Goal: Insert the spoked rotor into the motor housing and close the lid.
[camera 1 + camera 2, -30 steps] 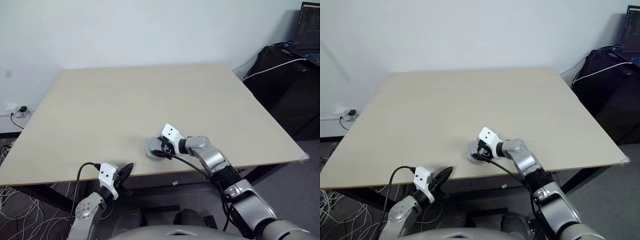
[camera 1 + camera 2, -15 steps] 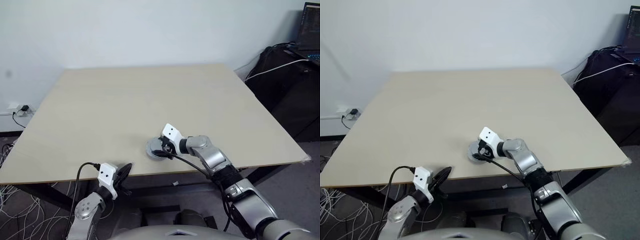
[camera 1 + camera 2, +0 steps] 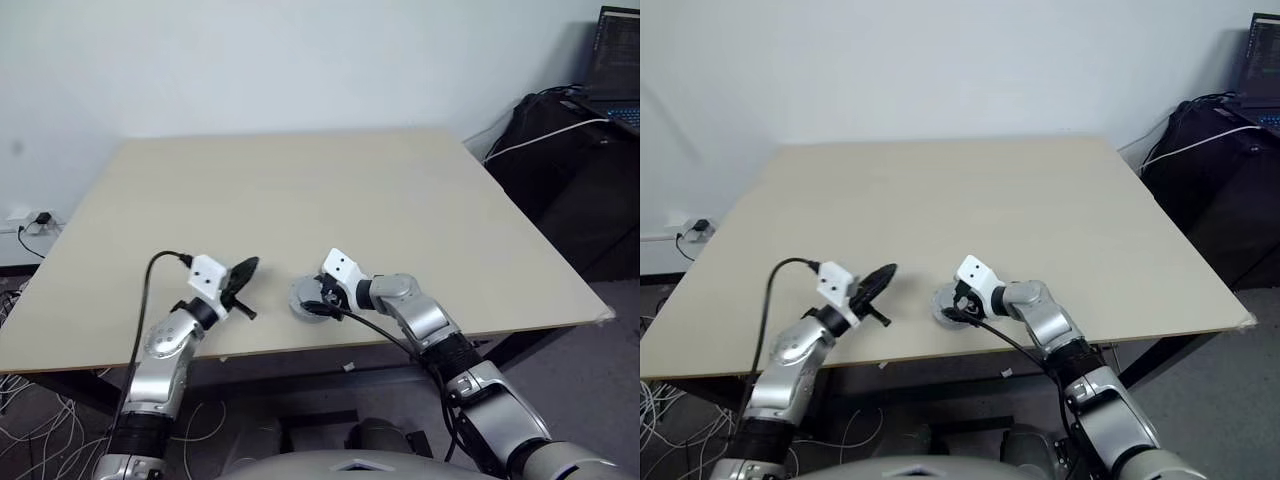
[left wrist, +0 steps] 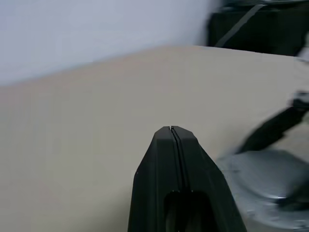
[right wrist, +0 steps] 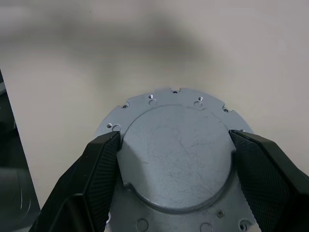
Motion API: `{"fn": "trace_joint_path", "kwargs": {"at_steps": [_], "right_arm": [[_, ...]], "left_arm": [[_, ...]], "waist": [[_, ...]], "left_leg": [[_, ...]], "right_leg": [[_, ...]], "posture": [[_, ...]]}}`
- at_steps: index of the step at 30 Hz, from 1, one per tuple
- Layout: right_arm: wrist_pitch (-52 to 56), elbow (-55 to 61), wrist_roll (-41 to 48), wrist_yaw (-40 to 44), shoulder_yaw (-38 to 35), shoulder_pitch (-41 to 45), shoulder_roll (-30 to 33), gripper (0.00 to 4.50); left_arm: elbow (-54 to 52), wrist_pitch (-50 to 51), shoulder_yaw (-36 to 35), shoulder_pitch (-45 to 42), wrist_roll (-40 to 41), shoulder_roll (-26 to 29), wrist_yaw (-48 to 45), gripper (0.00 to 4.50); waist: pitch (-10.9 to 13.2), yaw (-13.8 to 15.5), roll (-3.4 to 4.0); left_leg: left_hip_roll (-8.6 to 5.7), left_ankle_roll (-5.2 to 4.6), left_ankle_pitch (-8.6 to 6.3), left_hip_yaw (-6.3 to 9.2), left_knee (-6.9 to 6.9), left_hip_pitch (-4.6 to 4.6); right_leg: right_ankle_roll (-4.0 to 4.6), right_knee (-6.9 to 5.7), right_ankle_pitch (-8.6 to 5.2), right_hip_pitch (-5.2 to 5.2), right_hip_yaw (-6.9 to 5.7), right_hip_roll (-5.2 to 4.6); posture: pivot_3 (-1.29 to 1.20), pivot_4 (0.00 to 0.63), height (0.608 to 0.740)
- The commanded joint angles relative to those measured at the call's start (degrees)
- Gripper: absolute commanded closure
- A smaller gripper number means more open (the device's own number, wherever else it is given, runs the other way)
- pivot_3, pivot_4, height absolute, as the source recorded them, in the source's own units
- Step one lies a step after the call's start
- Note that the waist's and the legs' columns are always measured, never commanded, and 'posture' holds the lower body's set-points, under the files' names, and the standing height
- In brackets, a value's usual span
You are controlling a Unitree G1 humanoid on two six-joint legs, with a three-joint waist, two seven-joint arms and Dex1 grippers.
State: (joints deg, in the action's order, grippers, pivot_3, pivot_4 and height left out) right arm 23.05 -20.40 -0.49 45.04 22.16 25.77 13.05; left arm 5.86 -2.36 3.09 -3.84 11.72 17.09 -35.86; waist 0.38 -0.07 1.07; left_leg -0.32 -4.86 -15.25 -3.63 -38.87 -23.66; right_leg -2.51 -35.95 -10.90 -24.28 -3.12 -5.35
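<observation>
two grippers are seen over a pale wooden table (image 3: 300, 190) from the robot's head camera. the right gripper (image 3: 318, 297) is set down near the table's front edge, its jaws clamped on the opposite sides of a round grey metal disc (image 5: 176, 159), judged to be the lid seated on the motor housing, smooth face up with a raised centre and small holes round its notched rim. the disc lies flat on the table, at about six o'clock from the table's middle. neither copper windings nor the spoked rotor can be made out, so whether the rotor is already inside cannot be told.

the left gripper (image 3: 243, 271) is held above the table at about nine o'clock from the disc, near it but apart, pointing toward it. its jaws are pressed together with nothing between them, as its wrist view shows.

several risks are judged from here. if the closed left fingers (image 4: 175, 159) are driven onto the disc off-centre, the disc could be tilted or pushed out of the right grip. because the disc sits close to the front edge, a slip could send it off the table. the two grippers could also be knocked together.
</observation>
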Motion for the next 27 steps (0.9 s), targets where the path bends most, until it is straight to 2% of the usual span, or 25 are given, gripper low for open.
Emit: {"fn": "trace_joint_path", "kwargs": {"at_steps": [1, 9, 21, 27], "right_arm": [[1.72, -1.58, -1.76, -0.68, 1.48, -1.16, -0.01, 1.21], [1.32, -1.62, -1.88, -0.97, 1.5, -0.99, -0.59, 1.21], [0.73, -2.1, -2.34, -1.33, 1.44, -0.69, -1.38, 1.21], [0.49, -1.88, -2.47, -1.3, 1.3, -0.8, -1.51, 1.21]], "left_arm": [[1.15, 3.53, 2.02, -3.46, -0.35, 0.61, -2.43, 4.5], [4.96, 14.86, 4.88, -9.29, -1.87, 2.44, -4.92, 4.5], [11.37, 21.87, 8.19, -15.56, -3.69, 2.74, -9.39, 4.5], [15.0, 22.3, 11.05, -18.59, -6.63, 2.22, -9.89, 4.5]], "waist": [[0.0, -0.11, 0.01], [0.05, -0.62, -0.07], [0.07, -0.72, -0.11], [0.07, -0.73, -0.12]], "left_leg": [[0.0, 0.0, 0.0, 0.0, 0.0, 0.02], [-0.01, -0.02, 0.01, 0.0, 0.0, 0.03], [0.03, -0.01, 0.01, 0.03, 0.0, 0.07], [0.04, -0.01, 0.02, 0.04, 0.0, 0.07]], "right_leg": [[0.0, -0.02, 0.0, 0.01, 0.0, 0.11], [-0.25, -0.01, -0.15, 0.03, 0.03, 0.18], [-0.2, -0.03, -0.12, 0.02, 0.11, 0.08], [-0.02, -0.03, -0.01, 0.01, 0.13, 0.08]], "posture": [[0.0, 0.0, 0.74], [0.0, 0.0, 0.74], [0.0, 0.0, 0.74], [0.0, 0.0, 0.74]]}}
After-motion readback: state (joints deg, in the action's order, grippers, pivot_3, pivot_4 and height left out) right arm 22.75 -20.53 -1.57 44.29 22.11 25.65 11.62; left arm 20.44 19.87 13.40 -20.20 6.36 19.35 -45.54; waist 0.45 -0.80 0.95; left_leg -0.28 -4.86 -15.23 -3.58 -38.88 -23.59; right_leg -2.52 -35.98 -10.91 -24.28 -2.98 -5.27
